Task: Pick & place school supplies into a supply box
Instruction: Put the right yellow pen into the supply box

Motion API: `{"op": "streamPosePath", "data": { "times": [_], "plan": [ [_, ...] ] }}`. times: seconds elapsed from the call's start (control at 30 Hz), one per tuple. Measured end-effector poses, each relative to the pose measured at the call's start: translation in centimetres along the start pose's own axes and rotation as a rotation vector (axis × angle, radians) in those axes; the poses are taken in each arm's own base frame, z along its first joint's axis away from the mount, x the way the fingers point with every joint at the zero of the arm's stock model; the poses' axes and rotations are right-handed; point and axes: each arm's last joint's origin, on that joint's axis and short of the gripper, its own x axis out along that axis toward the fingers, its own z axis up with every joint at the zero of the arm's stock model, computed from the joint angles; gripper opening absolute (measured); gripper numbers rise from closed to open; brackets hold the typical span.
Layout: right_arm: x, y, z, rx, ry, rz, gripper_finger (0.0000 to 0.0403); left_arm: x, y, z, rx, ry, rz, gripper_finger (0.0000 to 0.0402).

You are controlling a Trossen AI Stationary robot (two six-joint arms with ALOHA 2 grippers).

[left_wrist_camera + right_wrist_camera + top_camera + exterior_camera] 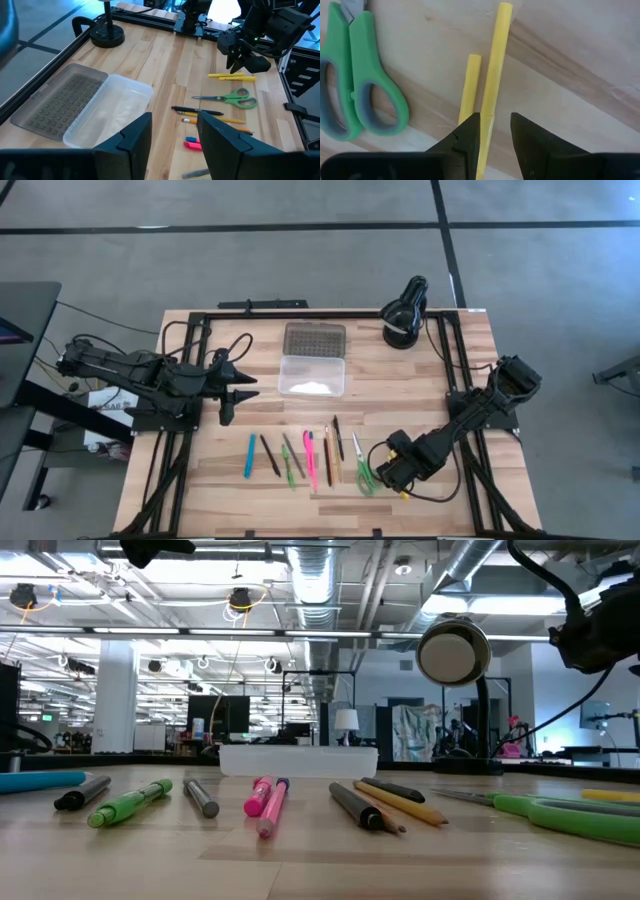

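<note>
The supply box's clear tray [312,375] [112,115] sits mid-table, with its grey dotted lid [314,338] [60,102] lying open on the far side. Pens, pencils and markers [300,455] lie in a row near the near edge. The green-handled scissors [362,468] [355,85] lie at the row's right end. Two yellow pens [232,76] lie just right of the scissors. My right gripper [395,468] [495,132] is open low over them, its fingers on either side of the longer yellow pen [495,65]. My left gripper [238,392] [175,137] is open, left of the box.
A black round desk lamp [404,315] [106,34] stands at the far edge, right of the lid. A black frame rail [300,313] runs along the table's far side and down both flanks. Bare wood [400,395] lies between the box and my right arm.
</note>
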Motion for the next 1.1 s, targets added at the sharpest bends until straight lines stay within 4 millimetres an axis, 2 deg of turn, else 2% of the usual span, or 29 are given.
{"op": "streamPosePath", "data": {
  "times": [0.17, 0.37, 0.5, 1.1],
  "plan": [
    [0.0, 0.0, 0.0, -0.008, 0.0, -0.004, 0.0101, 0.0, 0.0, 0.0, 0.0, -0.002, 0.004, 0.0153],
    [1.2, 0.8, -0.1, -0.03, 0.017, 0.02, 0.0101, 0.0, 0.0, 0.0, 0.0, -0.002, 0.005, 0.0153],
    [1.9, 0.7, -0.1, -0.027, 0.024, -0.022, 0.0102, 0.0, 0.0, 0.0, 0.0, -0.002, 0.005, 0.0153],
    [2.0, 0.7, -0.2, -0.074, 0.071, -0.032, 0.0102, 0.0, 0.1, 0.0, -0.001, -0.012, 0.025, 0.0153]
  ]
}}
